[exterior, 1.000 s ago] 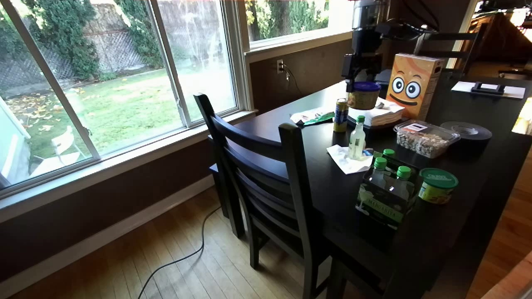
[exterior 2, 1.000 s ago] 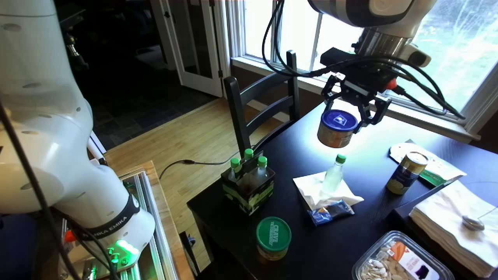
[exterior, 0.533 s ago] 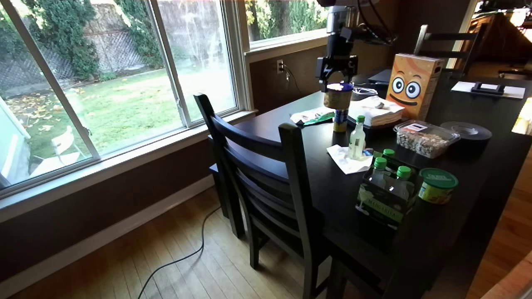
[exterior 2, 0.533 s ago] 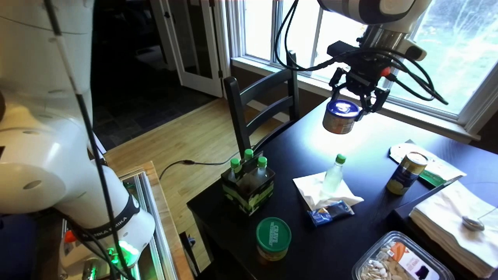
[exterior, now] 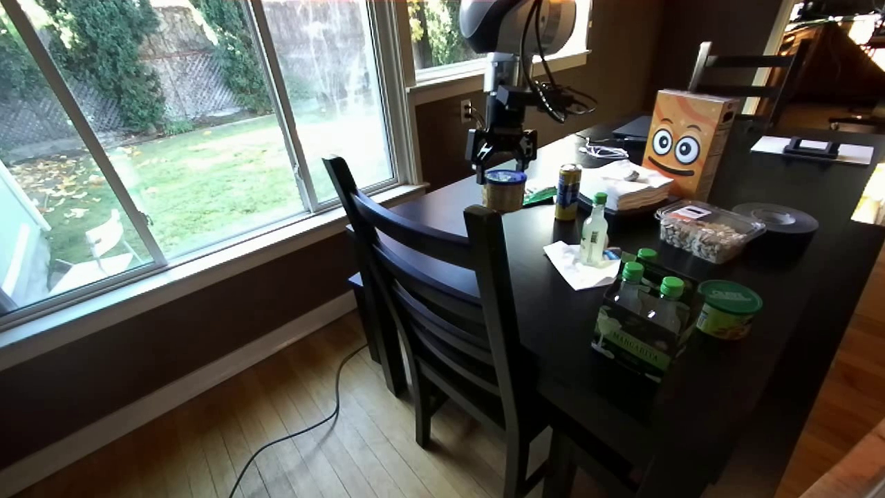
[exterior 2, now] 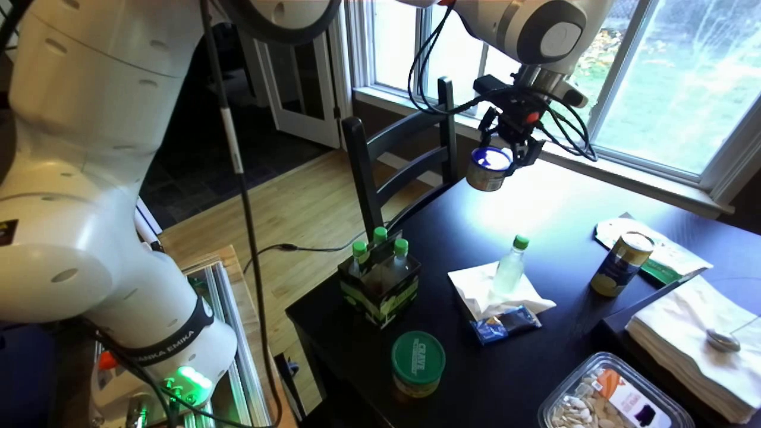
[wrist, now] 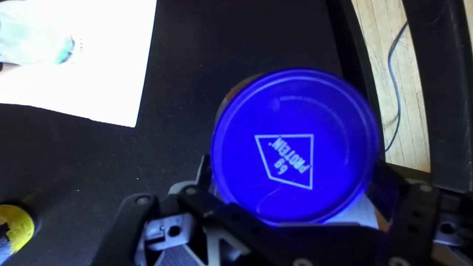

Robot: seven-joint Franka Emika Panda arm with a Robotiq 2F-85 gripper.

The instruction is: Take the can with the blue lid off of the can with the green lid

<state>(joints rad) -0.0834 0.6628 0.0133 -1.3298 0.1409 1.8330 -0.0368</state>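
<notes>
Chg: blue-lid can (exterior 2: 487,169) shifted left twd chair (exterior: 499,297), aloft over table (exterior 2: 493,380) | claw (exterior: 502,176): clamped on it | green-lid can (exterior 2: 418,364): near, top bare, well apart | separation looks done; set-down prob. next

can with the blue lid (exterior 2: 485,175): short, "6g PROTEIN" on lid, held midair, lid up; can with the green lid (exterior 2: 418,364): squat, lid on, upright on dark table (exterior 2: 475,380), well apart
</notes>
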